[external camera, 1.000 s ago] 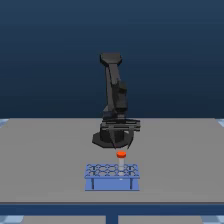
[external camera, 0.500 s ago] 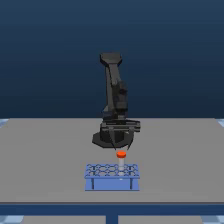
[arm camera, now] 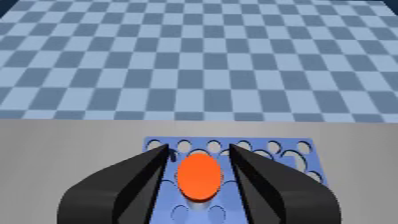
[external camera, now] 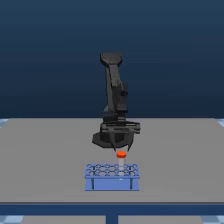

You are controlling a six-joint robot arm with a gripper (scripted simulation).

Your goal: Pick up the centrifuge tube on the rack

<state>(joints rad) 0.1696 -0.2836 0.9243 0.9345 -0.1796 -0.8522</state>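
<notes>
Centrifuge tube, slender, glossy round orange-red cap [arm camera: 198, 176], between open smooth black tapered pincer [arm camera: 201, 156] fingers above perforated light-blue rectangular rack [external camera: 111, 176] on matte grey counter [external camera: 45, 155].

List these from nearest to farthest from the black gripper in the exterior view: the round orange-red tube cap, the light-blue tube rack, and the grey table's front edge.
1. The orange-red cap, between the fingertips of the gripper.
2. The light-blue rack, just below the gripper.
3. The grey table's front edge, farthest, in front of the rack.
</notes>
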